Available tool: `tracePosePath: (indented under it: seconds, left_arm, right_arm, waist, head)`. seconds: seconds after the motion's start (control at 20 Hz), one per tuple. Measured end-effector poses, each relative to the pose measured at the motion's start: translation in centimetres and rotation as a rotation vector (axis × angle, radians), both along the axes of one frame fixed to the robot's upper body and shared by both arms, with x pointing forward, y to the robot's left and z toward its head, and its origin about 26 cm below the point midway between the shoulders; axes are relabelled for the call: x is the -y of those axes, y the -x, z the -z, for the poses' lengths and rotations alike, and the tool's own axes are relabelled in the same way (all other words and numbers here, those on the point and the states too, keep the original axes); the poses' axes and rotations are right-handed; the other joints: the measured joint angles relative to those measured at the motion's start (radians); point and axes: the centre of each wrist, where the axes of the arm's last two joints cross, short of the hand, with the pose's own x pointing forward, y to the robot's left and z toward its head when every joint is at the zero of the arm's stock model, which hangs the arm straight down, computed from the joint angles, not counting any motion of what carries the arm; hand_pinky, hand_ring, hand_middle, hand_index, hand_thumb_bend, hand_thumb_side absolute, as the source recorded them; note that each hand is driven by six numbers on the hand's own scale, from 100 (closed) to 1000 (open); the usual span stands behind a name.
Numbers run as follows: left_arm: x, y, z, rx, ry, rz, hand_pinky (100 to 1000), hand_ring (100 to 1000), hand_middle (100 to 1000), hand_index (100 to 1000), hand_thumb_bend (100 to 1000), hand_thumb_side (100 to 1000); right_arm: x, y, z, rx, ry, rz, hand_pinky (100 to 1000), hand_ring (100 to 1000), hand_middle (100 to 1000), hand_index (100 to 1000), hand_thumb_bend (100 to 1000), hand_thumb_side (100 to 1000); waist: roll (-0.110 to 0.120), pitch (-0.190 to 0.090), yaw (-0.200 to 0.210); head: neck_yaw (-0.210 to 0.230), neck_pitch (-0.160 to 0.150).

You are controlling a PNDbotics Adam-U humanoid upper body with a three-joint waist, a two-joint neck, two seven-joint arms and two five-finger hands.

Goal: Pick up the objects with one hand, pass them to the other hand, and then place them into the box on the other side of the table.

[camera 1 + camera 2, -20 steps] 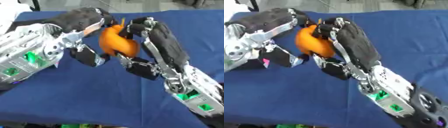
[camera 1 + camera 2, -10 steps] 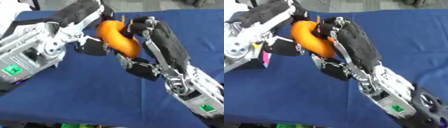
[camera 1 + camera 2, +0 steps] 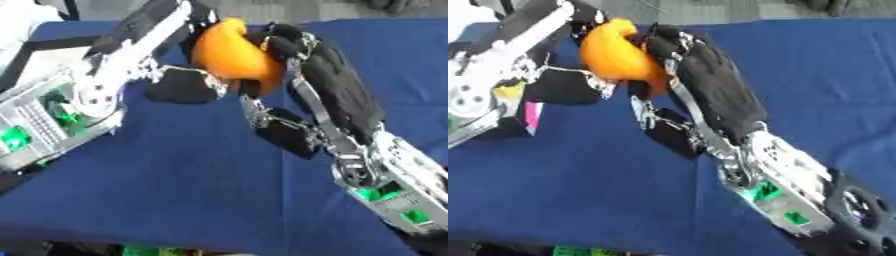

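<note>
An orange rounded object (image 3: 229, 56) hangs above the blue table (image 3: 175, 190), tilted, between my two hands. My left hand (image 3: 179, 86) comes in from the upper left; its fingers curl over the object's top and back, and its thumb sits under the left side. My right hand (image 3: 331, 82) reaches in from the right, its fingers curled against the object's right side and its thumb (image 3: 284, 131) below it. Both hands touch the object. The object's far side is hidden by the fingers.
A small pink and yellow thing (image 3: 528, 112) shows at the left, partly behind my left arm. Something white (image 3: 19, 20) lies at the far left corner. Green bits (image 3: 579, 250) peek out at the table's near edge.
Both hands have kept the orange object at about the same height. It has tilted, and my left arm has swung upward around it.
</note>
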Motion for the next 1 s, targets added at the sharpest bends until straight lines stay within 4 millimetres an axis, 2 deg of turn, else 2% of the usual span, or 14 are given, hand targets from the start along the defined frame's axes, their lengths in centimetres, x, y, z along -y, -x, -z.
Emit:
tracePosePath:
  seconds: [0.05, 0.25, 0.65, 0.8, 0.85, 0.9, 1.0]
  left_arm:
    - [-0.2, 0.0, 0.1, -0.003, 0.015, -0.009, 570, 345, 229, 296, 100, 221]
    - [-1.8, -0.2, 0.4, 0.004, 0.071, -0.074, 572, 339, 210, 280, 100, 198]
    - [-6.1, -0.9, 0.7, 0.054, 0.122, -0.287, 575, 339, 195, 271, 100, 188]
    - [-8.2, -2.0, 1.0, 0.042, 0.149, -0.379, 583, 352, 202, 277, 100, 189]
    - [-9.1, -2.4, 1.3, 0.034, 0.155, -0.412, 586, 359, 207, 282, 100, 190]
    - [-10.0, -2.9, 1.5, 0.024, 0.159, -0.450, 586, 366, 212, 289, 100, 196]
    - [-11.9, -3.9, 2.2, -0.005, 0.165, -0.527, 586, 366, 212, 289, 100, 196]
  right_arm:
    - [0.0, 0.0, 0.0, 0.005, 0.007, 0.018, 857, 886, 845, 925, 226, 359]
    - [0.0, -0.1, 0.2, 0.029, 0.031, 0.084, 874, 918, 890, 961, 193, 511]
    - [0.0, -0.1, 0.5, 0.044, 0.068, 0.118, 880, 923, 898, 970, 177, 517]
    - [0.1, -0.1, 0.6, 0.035, 0.093, 0.112, 873, 918, 894, 963, 185, 501]
    - [0.1, -0.1, 0.6, 0.033, 0.102, 0.109, 872, 915, 892, 957, 157, 465]
    - [0.2, -0.1, 0.6, 0.033, 0.113, 0.106, 872, 915, 891, 955, 193, 468]
    - [0.6, -0.3, 0.7, 0.038, 0.135, 0.104, 872, 915, 891, 955, 193, 468]
  waist:
    - [0.000, 0.000, -0.001]
    - [0.000, 0.001, -0.005]
    - [-0.003, 0.002, -0.009]
    - [-0.005, 0.002, -0.011]
    - [-0.007, 0.002, -0.012]
    - [-0.010, 0.003, -0.012]
    - [-0.015, 0.005, -0.016]
  head:
    - [0.000, 0.000]
    - [0.001, 0.000]
    - [0.006, 0.000]
    - [0.015, 0.000]
    - [0.019, 0.000]
    - [0.024, -0.001]
    - [0.036, -0.001]
